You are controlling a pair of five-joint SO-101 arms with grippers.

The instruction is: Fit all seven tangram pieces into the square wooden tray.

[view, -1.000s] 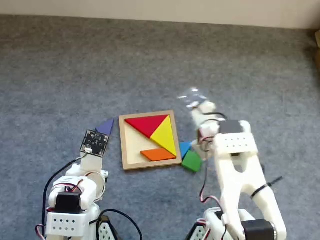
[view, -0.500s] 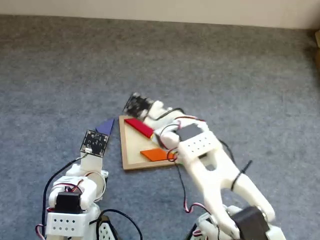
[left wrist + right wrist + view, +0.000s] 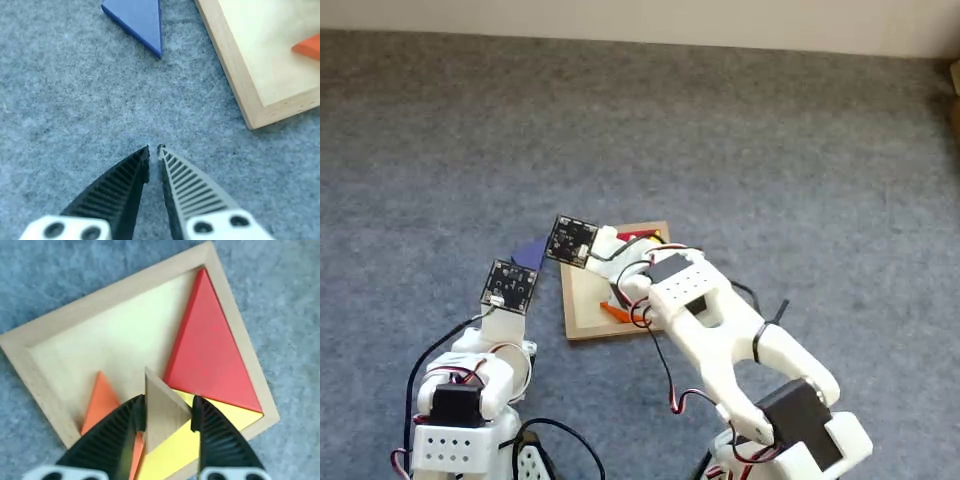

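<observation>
Starting at the left: the left gripper (image 3: pixel 153 148) hangs just over the carpet (image 3: pixel 75 100), at about 8 o'clock from the tray (image 3: pixel 564 295) in the high view. Its fingers are nearly pinched together with nothing between them. The blue triangle (image 3: pixel 137 20) lies flat on the carpet just outside the tray, at roughly 10 o'clock.

In the tray we've got the red triangle (image 3: pixel 210 355) along the 12 o'clock side and the orange piece (image 3: pixel 102 400) down at 6. The yellow triangle (image 3: pixel 170 452) is tucked edge to edge against the red one.

The right gripper (image 3: pixel 167 409) is over the middle of the tray, clamped on a pale triangle (image 3: pixel 162 415) with one finger on each edge. It could be bare wood or a painted piece seen from its underside, we honestly can't tell.

As for handling, we'd guess these are thin, stiff, light wooden tiles with smooth faces. Nothing should bend or break, but a tile can pivot in a two-point pinch. Gripping across two edges near the wide part looks like the safest hold. The blue one lies flat, so it'll need its fingers straddling the edges too.
</observation>
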